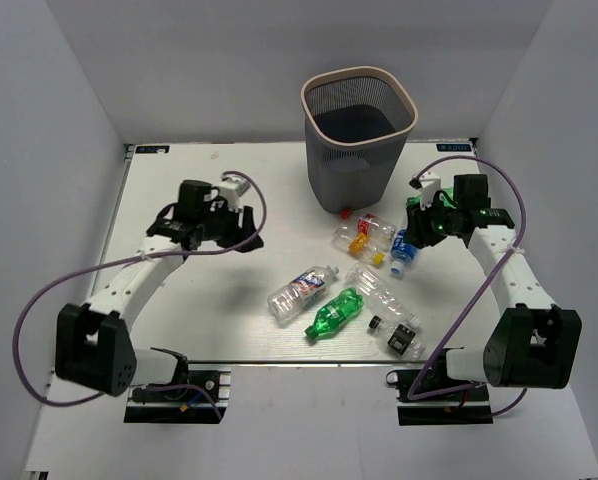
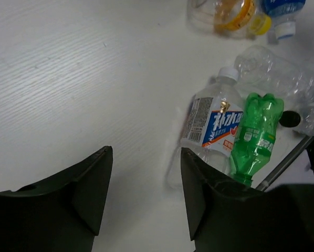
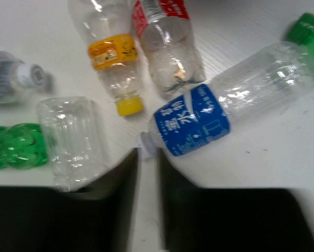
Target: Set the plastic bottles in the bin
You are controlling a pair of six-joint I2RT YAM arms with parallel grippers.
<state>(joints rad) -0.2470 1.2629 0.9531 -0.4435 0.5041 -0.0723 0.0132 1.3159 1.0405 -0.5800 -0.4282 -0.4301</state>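
Observation:
Several plastic bottles lie on the table in front of the bin (image 1: 359, 125). They include a red-label bottle (image 1: 372, 228), a yellow-label bottle (image 1: 353, 241), a blue-label bottle (image 1: 404, 250), a blue-and-white-label bottle (image 1: 301, 290), a green bottle (image 1: 337, 312) and a black-label bottle (image 1: 397, 335). My right gripper (image 3: 147, 152) has its jaws drawn narrow above the white cap of the blue-label bottle (image 3: 194, 123), which rests on the table. My left gripper (image 2: 146, 157) is open and empty, left of the blue-and-white-label bottle (image 2: 215, 123) and the green bottle (image 2: 257, 131).
A clear unlabelled bottle (image 1: 379, 290) lies among the others and also shows in the right wrist view (image 3: 73, 136). White walls close in the table on three sides. The bin stands at the back, right of centre.

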